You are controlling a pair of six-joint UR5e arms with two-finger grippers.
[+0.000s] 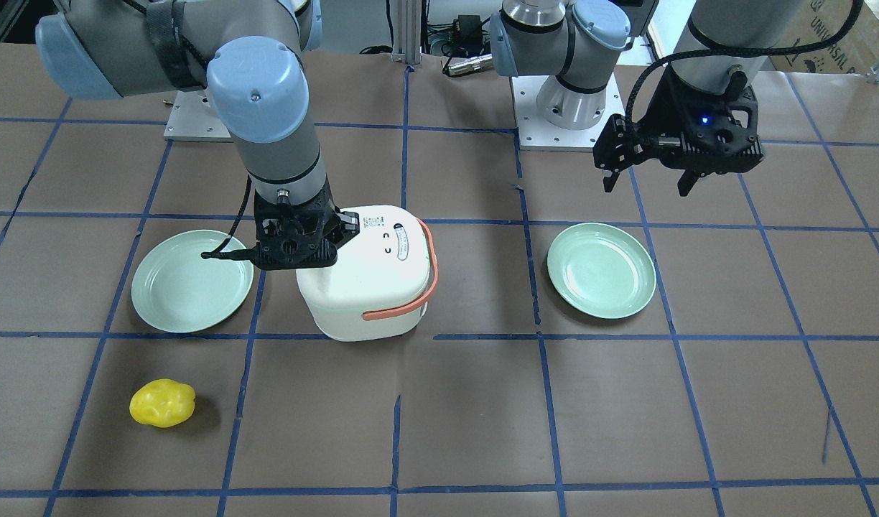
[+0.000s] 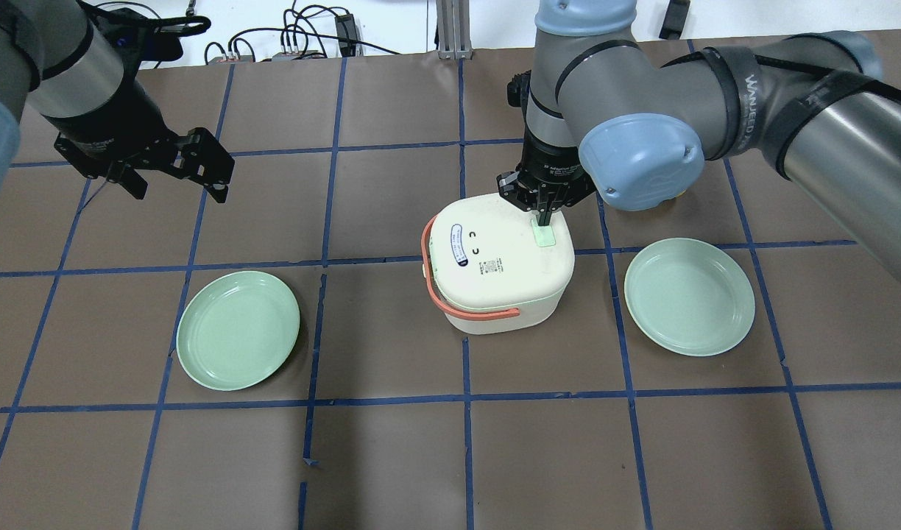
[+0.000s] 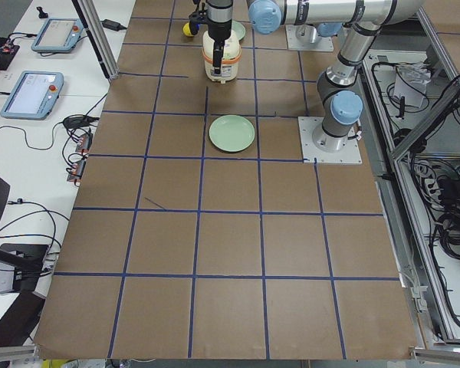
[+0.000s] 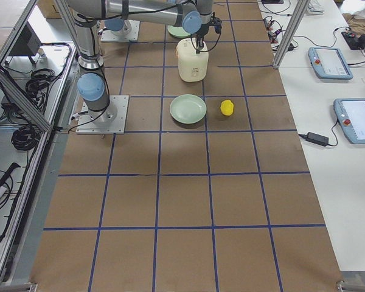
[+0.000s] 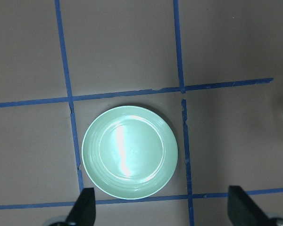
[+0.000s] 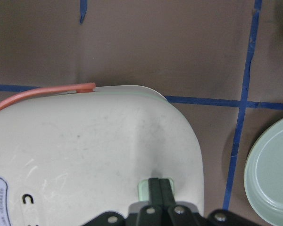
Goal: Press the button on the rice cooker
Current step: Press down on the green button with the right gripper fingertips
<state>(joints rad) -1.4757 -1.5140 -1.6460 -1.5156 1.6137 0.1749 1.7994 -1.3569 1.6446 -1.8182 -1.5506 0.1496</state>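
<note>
On the brown surface [image 1: 482,402], seen from across, we find the rice cooker [image 1: 371,287] near the middle, between the left plate [image 1: 602,270] and the right plate [image 1: 192,280]. It has a cream, rounded-square body, with a salmon handle [image 1: 403,309] folded down around its side. The left pincer [image 1: 646,188] hangs above the surface with its fingers spread apart and nothing between them, well apart from the cooker. A yellow object [image 1: 162,403] lies nearer the camera.

From overhead we see the pale green button [image 2: 543,235] at the lid's edge. The right pincer [image 2: 542,219], fingers pressed together and holding nothing, points straight down onto it. The lid carries an oval label, two small curved marks and a printed block, but we cannot read the writing.

From the right wrist, the joined fingers [image 6: 160,188] cover the button's middle.

From the left wrist, the spread fingertips frame the plate farther from the cooker.
</note>
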